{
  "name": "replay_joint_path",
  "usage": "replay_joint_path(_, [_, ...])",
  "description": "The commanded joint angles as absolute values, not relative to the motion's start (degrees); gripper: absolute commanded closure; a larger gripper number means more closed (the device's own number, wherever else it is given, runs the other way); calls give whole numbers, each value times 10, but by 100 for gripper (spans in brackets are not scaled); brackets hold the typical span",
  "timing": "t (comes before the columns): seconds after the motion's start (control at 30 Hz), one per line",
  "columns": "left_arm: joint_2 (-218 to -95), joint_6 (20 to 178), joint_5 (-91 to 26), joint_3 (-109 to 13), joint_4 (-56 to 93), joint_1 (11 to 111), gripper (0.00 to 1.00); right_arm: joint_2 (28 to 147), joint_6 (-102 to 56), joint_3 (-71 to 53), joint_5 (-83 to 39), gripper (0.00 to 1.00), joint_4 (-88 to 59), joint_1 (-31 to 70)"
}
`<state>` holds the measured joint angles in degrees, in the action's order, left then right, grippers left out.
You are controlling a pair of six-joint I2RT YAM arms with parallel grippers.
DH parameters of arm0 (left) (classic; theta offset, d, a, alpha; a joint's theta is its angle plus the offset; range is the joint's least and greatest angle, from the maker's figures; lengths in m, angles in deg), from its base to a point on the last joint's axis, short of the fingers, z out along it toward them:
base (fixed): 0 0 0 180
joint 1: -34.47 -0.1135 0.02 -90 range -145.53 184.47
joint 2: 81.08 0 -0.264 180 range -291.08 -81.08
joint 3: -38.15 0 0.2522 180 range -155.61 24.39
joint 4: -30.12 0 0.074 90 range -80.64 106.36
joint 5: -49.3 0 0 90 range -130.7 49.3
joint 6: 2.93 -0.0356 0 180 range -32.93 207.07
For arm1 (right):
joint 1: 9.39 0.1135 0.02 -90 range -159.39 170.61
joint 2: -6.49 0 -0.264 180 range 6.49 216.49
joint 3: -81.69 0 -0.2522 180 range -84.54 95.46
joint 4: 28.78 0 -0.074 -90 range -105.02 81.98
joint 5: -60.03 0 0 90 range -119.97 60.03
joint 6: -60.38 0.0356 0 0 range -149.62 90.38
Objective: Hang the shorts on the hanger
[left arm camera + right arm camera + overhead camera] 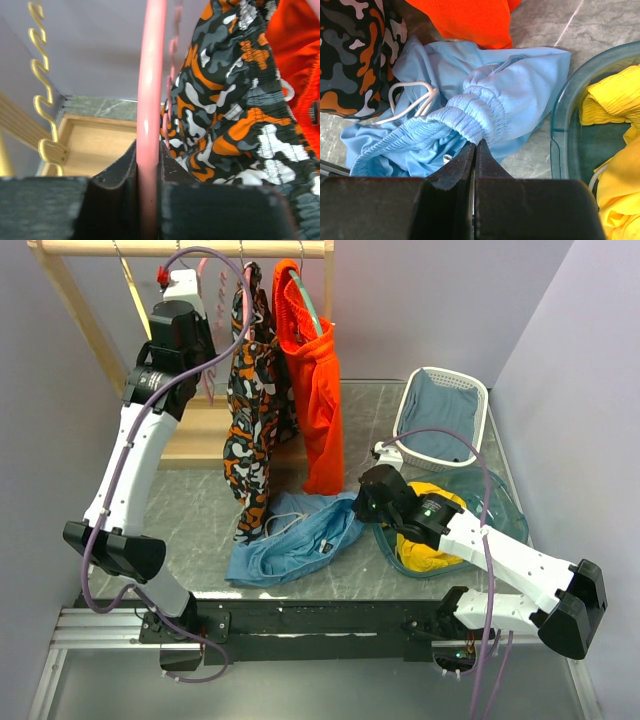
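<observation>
Nearest the arm bases, the light sky-blue soft fabric shorts (290, 545) lay crumpled on the grey marbled table (200, 510). Their long axis ran from near-left to far-right, with the gathered elastic waistband running along their length. The right gripper (473, 150) had its fingers pressed together against that waistband; whether a fold was caught between them could not be told. A white drawstring (410, 95) looped out beside it.

Just right of the shorts sat a translucent teal round tub (557, 125) holding a yellow cloth (615, 100), with the right arm crossing over it. Farther back, a white slatted basket (447, 373) held a grey-blue cloth (440, 420).

Behind the blue shorts, camouflage shorts in orange, black and white (250, 410) and bright orange mesh shorts (318, 390) hung from a wooden rail (180, 248), their lower ends reaching the blue fabric. Up at the rail, the left gripper (149, 165) pinched the bar of the pink plastic hanger (150, 90), close against the camouflage shorts. A cream-yellow wavy hanger (42, 100) hung on its other side. From above, the left arm hid most of the pink hanger.
</observation>
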<state>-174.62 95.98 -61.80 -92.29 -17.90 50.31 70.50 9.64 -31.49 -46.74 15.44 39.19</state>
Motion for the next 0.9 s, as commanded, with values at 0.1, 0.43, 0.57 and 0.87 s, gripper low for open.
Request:
replay_joint_path(0.1, [-1690,937,-620,-926,-105,502,99,706,89,-311,-467,100,139,390])
replay_joint_path(0.43, [-1636,931,-621,-856,-68,502,99,720,90,-303,-470,100,140,390])
replay_joint_path(0.57, [-1590,939,-621,-803,-55,502,99,721,90,-305,-473,100,140,390])
replay_joint_path(0.87, [-1488,983,-587,-708,-89,503,99,720,82,-303,-475,100,134,390])
